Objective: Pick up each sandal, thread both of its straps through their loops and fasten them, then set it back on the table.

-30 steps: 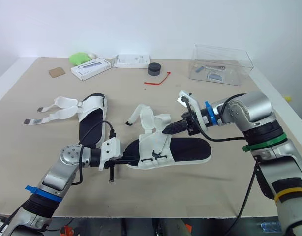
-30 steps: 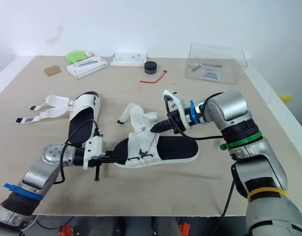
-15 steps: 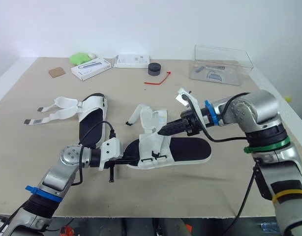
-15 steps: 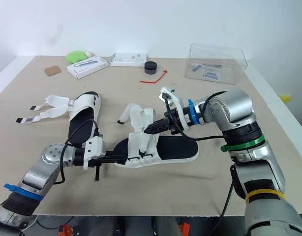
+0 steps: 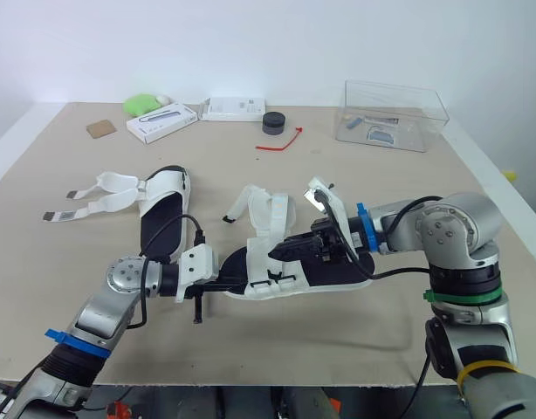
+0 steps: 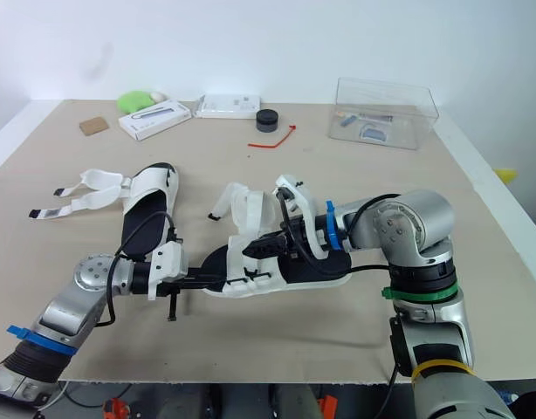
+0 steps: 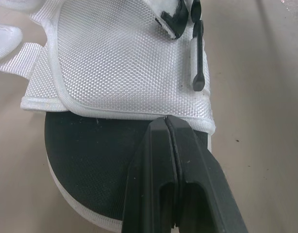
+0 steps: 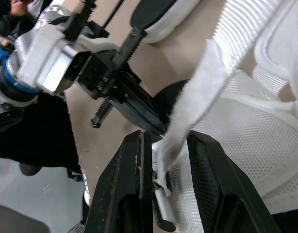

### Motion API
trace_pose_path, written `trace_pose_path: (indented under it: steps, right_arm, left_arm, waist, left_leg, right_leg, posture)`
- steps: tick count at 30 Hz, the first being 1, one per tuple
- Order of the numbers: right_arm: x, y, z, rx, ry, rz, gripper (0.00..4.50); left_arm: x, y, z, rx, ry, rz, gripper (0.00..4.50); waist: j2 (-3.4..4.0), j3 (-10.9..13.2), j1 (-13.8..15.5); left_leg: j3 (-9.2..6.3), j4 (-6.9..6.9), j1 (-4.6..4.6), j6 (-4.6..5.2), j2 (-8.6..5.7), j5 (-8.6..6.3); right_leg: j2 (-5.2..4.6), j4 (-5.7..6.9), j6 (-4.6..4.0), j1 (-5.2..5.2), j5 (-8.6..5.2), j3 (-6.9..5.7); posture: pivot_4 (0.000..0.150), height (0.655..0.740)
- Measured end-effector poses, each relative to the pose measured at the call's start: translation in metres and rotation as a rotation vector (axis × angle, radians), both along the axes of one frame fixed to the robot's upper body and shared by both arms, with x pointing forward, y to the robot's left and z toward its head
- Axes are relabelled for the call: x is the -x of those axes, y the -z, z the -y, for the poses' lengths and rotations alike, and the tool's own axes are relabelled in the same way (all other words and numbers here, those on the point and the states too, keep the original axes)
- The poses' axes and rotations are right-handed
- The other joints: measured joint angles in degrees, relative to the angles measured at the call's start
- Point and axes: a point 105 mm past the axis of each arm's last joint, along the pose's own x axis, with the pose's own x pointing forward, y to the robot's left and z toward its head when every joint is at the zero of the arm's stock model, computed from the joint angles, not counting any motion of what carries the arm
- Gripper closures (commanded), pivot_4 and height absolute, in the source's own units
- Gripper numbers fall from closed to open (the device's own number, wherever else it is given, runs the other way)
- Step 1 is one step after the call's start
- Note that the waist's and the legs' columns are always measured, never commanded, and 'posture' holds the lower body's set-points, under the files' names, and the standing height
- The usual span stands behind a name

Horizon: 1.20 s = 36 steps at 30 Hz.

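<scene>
Sandal lengthwise across table, left-right

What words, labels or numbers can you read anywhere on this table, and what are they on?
No text here can be read.
On the white box: printing, too small to read.
On the second white box: faint marks, too small to read.

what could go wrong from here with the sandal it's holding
1. The strap lies loosely between the open fingers of the right gripper, so it may slip out before they close.
2. The left gripper pinches only the sole edge of the sandal. A tug on the strap could twist the sandal or pull it free.
</scene>
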Motion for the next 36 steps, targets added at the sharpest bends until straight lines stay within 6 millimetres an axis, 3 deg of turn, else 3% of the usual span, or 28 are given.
trace_pose_path:
  steps: [4,6,8,17,36]
  right_arm:
    - [-0.003,0.003,0.0,-0.014,0.046,0.0,3.17]
    - [-0.006,0.002,0.0,-0.031,0.073,0.002,3.66]
    - [-0.009,0.003,0.001,-0.041,0.088,-0.015,4.45]
    - [-0.011,-0.001,0.015,-0.099,0.069,-0.202,4.45]
    - [-0.013,-0.001,0.013,-0.104,0.067,-0.395,4.45]
  left_arm:
    - [0.0,0.0,0.0,0.001,0.0,0.0,4.5]
    - [-0.001,0.0,0.0,0.002,-0.001,-0.001,4.5]
    - [-0.001,0.0,0.0,0.002,-0.001,-0.001,4.5]
    - [0.0,0.001,0.001,0.003,0.0,-0.002,4.5]
    - [0.002,0.001,0.001,0.005,0.0,0.003,4.5]
  waist:
    - [0.0,0.0,0.0]
    - [0.0,-0.01,0.0]
    - [0.0,-0.01,0.0]
    - [0.0,-0.01,-0.04]
    - [0.0,-0.01,-0.03]
  left_leg:
    - [0.0,0.0,0.01,0.0,0.0,0.0]
    - [0.0,0.0,0.0,0.0,0.0,0.0]
    - [0.0,0.0,0.01,0.0,-0.01,0.0]
    - [0.02,-0.01,0.02,0.01,-0.01,0.0]
    - [0.02,-0.01,-0.04,0.04,0.0,-0.02]
  right_leg:
    - [0.01,0.0,0.0,0.0,0.0,0.0]
    - [0.01,0.0,0.01,0.01,0.0,0.01]
    - [0.0,0.0,0.01,0.02,0.0,0.01]
    - [0.02,-0.02,0.01,0.03,0.0,0.04]
    - [0.01,-0.07,0.05,0.03,-0.02,0.04]
  posture:
    - [0.15,0.74]
    - [0.15,0.74]
    - [0.15,0.74]
    - [0.15,0.74]
    - [0.15,0.74]
